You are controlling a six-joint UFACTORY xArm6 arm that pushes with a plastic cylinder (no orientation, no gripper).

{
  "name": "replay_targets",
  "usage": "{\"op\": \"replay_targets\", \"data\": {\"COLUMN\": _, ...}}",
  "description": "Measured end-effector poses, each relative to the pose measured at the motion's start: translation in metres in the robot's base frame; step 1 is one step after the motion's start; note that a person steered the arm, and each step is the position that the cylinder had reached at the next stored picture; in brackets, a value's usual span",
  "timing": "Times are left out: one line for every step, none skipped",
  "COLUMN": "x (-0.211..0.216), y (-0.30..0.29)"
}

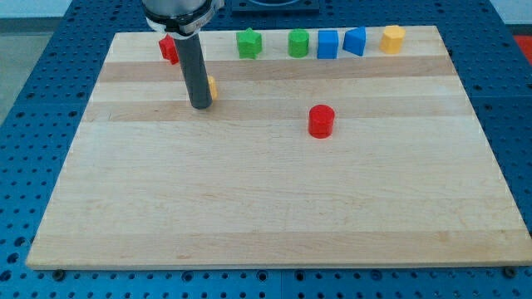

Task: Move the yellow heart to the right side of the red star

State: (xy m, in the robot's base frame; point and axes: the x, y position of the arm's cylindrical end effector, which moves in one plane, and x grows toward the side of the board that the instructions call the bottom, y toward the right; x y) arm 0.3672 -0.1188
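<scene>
Yellow heart (213,86): you saw only a sliver, touching my tip (200,106), a bare gripperless rod. Red star (169,49) far left; red cylinder (321,120) right.

The arm enters from the top edge in the upper left of the frame, its dark rod nearly upright, my tip (199,105) resting low.

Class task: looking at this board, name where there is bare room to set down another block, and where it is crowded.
Free: the wide wooden board below the red cylinder, and the view's right beyond it. Crowded: the top edge, with red star, green star, green cylinder, two blue blocks and yellow block. My tip touches the yellow heart.
</scene>
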Motion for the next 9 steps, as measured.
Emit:
{"op": "replay_targets", "data": {"x": -0.018, "y": 0.000}}
{"op": "replay_targets", "data": {"x": -0.031, "y": 0.000}}
{"op": "replay_targets", "data": {"x": -0.044, "y": 0.000}}
{"op": "replay_targets", "data": {"x": -0.060, "y": 0.000}}
{"op": "replay_targets", "data": {"x": -0.079, "y": 0.000}}
{"op": "replay_targets", "data": {"x": -0.093, "y": 0.000}}
{"op": "replay_targets", "data": {"x": -0.097, "y": 0.000}}
{"op": "replay_targets", "data": {"x": -0.097, "y": 0.000}}
{"op": "replay_targets", "data": {"x": -0.084, "y": 0.000}}
